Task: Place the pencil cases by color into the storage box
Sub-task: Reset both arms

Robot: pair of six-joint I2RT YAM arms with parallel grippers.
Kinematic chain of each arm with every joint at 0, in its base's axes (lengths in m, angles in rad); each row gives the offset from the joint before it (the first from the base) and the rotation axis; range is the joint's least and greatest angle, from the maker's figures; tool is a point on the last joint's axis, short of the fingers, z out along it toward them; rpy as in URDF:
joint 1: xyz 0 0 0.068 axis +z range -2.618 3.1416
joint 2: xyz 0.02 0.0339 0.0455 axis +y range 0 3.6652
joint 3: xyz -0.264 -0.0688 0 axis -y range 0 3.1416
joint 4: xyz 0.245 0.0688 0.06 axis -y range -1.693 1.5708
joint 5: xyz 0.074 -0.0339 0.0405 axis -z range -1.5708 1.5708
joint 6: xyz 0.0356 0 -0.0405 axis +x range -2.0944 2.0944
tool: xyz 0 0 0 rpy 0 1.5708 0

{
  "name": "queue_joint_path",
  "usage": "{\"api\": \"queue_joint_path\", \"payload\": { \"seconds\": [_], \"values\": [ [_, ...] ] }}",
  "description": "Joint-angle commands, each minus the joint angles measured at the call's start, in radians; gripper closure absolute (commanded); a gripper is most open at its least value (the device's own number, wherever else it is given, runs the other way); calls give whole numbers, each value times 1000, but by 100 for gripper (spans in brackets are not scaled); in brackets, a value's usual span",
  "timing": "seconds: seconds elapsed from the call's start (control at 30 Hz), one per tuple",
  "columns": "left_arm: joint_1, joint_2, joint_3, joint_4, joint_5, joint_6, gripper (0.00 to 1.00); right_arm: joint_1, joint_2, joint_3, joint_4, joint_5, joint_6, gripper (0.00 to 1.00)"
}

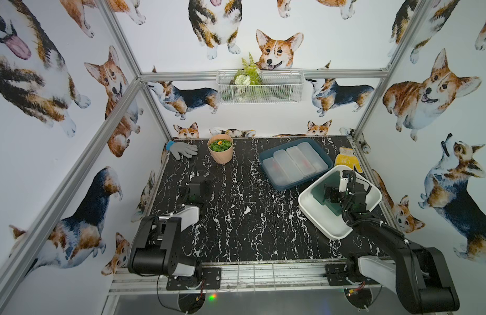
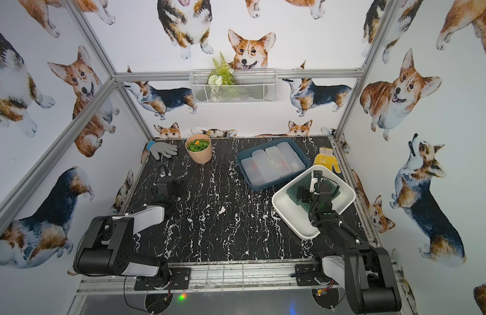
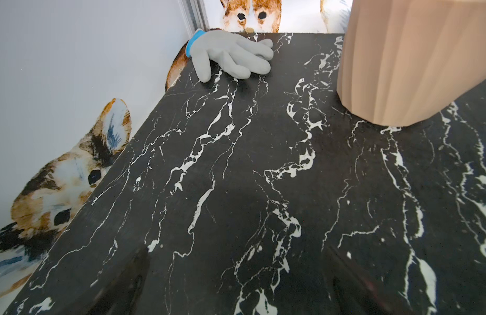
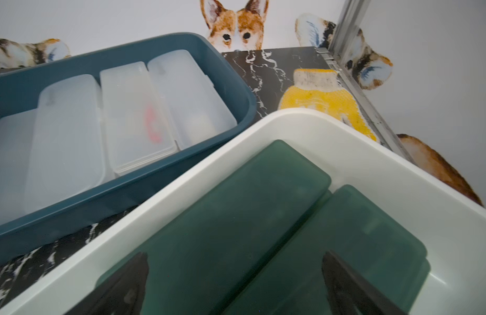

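Several frosted white pencil cases (image 1: 293, 161) (image 4: 72, 131) lie side by side in a blue storage box (image 1: 280, 186) (image 4: 72, 215) at the back right. Two dark green pencil cases (image 4: 236, 196) (image 4: 359, 231) lie flat in a white storage box (image 1: 313, 215) (image 4: 181, 191) just in front of it. My right gripper (image 1: 329, 195) (image 4: 235, 255) hangs inside the white box just above the green cases, open and holding nothing. My left gripper (image 1: 201, 185) (image 3: 237, 253) stands open low over the bare table on the left, nothing between its fingers.
A grey glove (image 1: 183, 150) (image 3: 231, 54) lies in the back left corner beside a peach pot of green plants (image 1: 220, 148) (image 3: 411, 62). A yellow glove (image 1: 347, 161) (image 4: 318, 101) lies behind the white box by the right frame. A wire basket (image 1: 261, 86) hangs on the back wall.
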Motion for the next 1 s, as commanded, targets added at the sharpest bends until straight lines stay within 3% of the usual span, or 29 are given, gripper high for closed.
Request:
{"api": "queue_joint_path", "payload": {
  "seconds": [0.0,0.13,0.33,0.67,0.8,0.97],
  "values": [
    [2,22,18,90,53,59,0,-7,58,6,121,-10,9,0],
    [2,80,5,190,69,58,0,-10,123,28,145,3,10,0],
    [-5,87,12,182,94,79,0,-11,183,81,125,-23,-27,1],
    [-5,83,-28,252,158,103,0,-40,192,66,173,-38,-46,2],
    [-6,81,-73,332,172,104,0,-48,291,-36,478,-28,-38,1],
    [-5,101,-115,427,177,104,0,-48,271,-6,379,-30,-40,0]
  ]
}}
